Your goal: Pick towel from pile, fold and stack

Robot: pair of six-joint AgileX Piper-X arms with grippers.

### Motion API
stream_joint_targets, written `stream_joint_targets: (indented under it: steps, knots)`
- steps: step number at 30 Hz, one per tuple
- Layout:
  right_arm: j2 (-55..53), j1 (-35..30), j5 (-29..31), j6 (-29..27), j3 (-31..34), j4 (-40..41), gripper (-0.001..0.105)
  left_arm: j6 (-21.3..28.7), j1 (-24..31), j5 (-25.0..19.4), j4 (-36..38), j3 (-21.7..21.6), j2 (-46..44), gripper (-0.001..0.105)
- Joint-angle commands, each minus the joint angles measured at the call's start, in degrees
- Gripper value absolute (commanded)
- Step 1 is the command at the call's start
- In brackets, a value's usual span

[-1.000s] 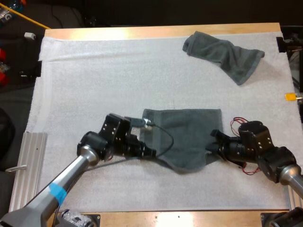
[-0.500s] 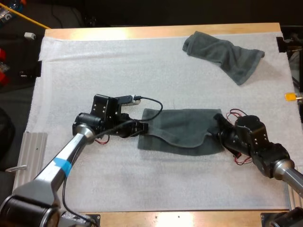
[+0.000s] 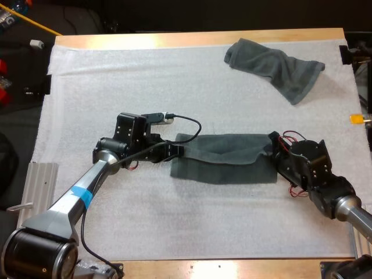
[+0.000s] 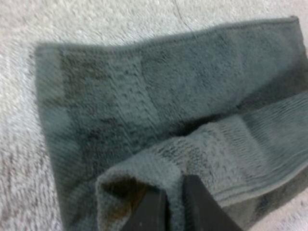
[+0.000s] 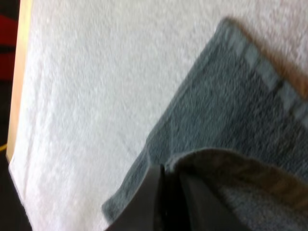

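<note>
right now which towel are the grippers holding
The mid-mat towel, pinched by the left gripper and right gripper; the crumpled towel lies apart, far right.

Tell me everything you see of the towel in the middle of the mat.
The towel is dark grey-green terry with a flat woven band along its edges. It lies on the white mat as a long strip, one layer doubled over another, the top one rumpled. The left gripper pinches its left end, the right gripper its right end.

The folded towel is matt, looped terry cloth; the mat looks nubbly white, a tufted cloth.
</note>
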Motion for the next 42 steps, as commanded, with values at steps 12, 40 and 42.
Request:
stream_joint_targets:
  steps: [12, 40, 42]
  knots:
    - [3.75, -0.17, 0.31, 0.18, 0.06, -5.39, 0.000, 0.36, 0.05, -2.64, -2.12, -0.40, -0.15, 0.000]
    - [-0.82, -0.17, -6.33, -26.09, -0.81, -12.15, 0.059, 3.20, 0.05, -0.58, 0.71, -0.75, -10.05, 0.060]
    - [-2.99, -0.17, -6.33, -28.81, -1.60, -7.11, 0.059, 3.99, 0.05, -0.62, 2.59, -0.75, -12.92, 0.060]
